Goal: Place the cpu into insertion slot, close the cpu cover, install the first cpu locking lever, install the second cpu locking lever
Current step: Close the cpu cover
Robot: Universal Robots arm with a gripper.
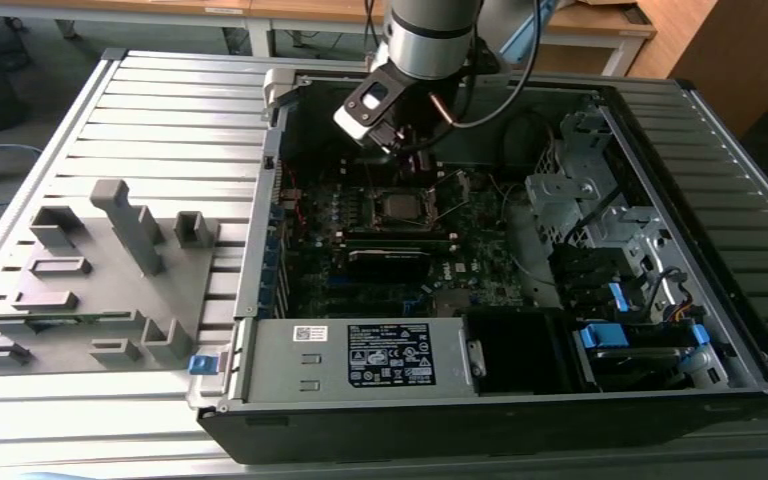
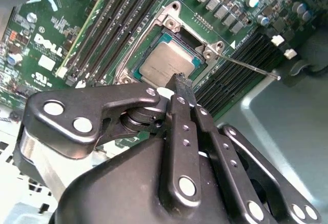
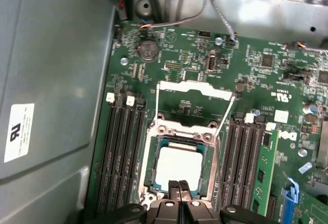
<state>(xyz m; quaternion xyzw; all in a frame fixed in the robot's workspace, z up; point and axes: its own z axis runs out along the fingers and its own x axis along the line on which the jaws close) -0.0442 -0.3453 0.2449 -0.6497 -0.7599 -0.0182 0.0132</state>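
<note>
So the cpu point(image 3: 179, 166) was sitting flat in the insertion slot point(image 3: 148, 175), right under the tips of the gripper point(image 3: 179, 184). The gripper had its fingers pressed together with nothing between them, parked at the chip's nearest edge; couldn't tell if they touched it. My guess is it was closed up like that to work as a narrow poker, not a grabber. The cpu cover point(image 3: 193, 86) stood flipped open on the far side of the chip from the gripper, leaving the socket bare. A thin locking lever point(image 2: 246, 64) stuck out unhooked off to one side.
</note>
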